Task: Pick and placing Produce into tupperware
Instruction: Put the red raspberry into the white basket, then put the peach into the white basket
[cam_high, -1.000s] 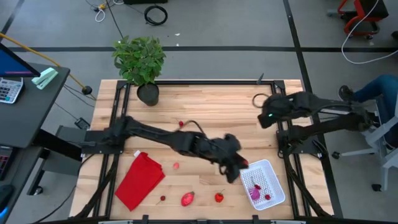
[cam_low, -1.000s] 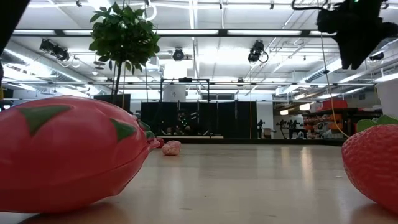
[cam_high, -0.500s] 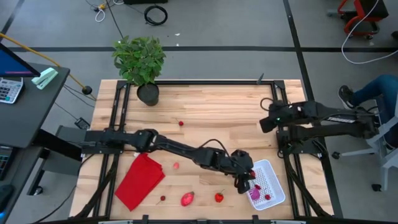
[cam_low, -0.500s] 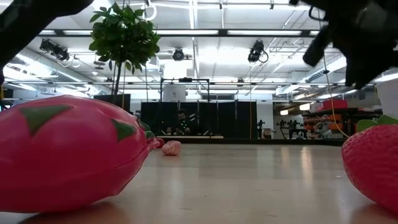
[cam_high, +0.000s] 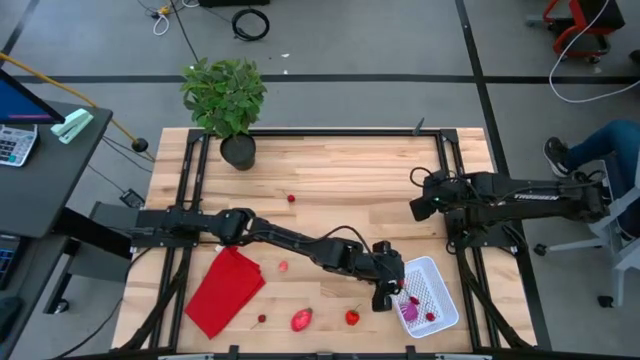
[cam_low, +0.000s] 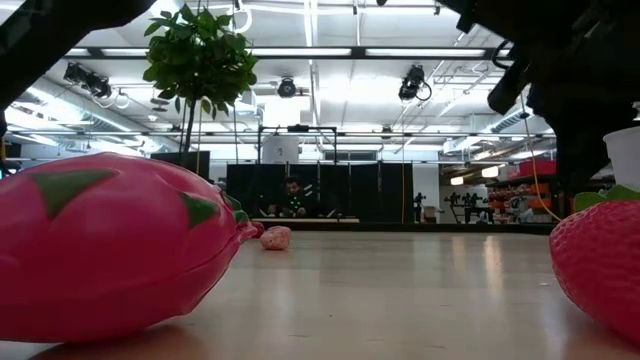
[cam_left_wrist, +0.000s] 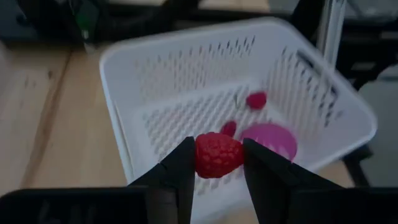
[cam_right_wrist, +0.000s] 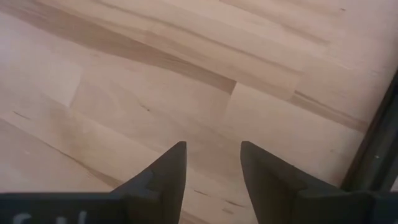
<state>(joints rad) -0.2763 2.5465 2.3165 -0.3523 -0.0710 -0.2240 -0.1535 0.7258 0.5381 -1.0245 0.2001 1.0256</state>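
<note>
The tupperware (cam_high: 432, 295), a white perforated basket, stands at the table's near right; in the left wrist view the tupperware (cam_left_wrist: 186, 68) holds a purple ball (cam_left_wrist: 272, 140) and small red bits (cam_left_wrist: 255, 99). My left gripper (cam_high: 390, 291) is at its left rim, shut on a red berry (cam_left_wrist: 219, 155). More produce lies on the wood: a pink dragon fruit (cam_high: 301, 320), a strawberry (cam_high: 352, 317), a cherry (cam_high: 262, 320) and small pieces (cam_high: 284, 267). My right gripper (cam_high: 418, 206) hangs open over bare wood at the right. My left gripper pinches the red berry by its two opposite sides (cam_left_wrist: 200, 155) between the inner faces of its fingers (cam_left_wrist: 180, 168). The fingers slant downward from the table's left. The berry is lifted clear, just above the tupperware's left wall.
A folded red cloth (cam_high: 225, 288) lies at the near left, and a potted plant (cam_high: 228, 100) stands at the far left corner. A small red piece (cam_high: 291, 198) sits mid-table. Black frame rails (cam_high: 455, 230) run along the right side.
My left gripper has sunk and gone toward the near right, up to the tupperware's rim, rolling about its own axis with the berry still between its fingers. My right gripper has come down and drawn a little toward the near edge.
</note>
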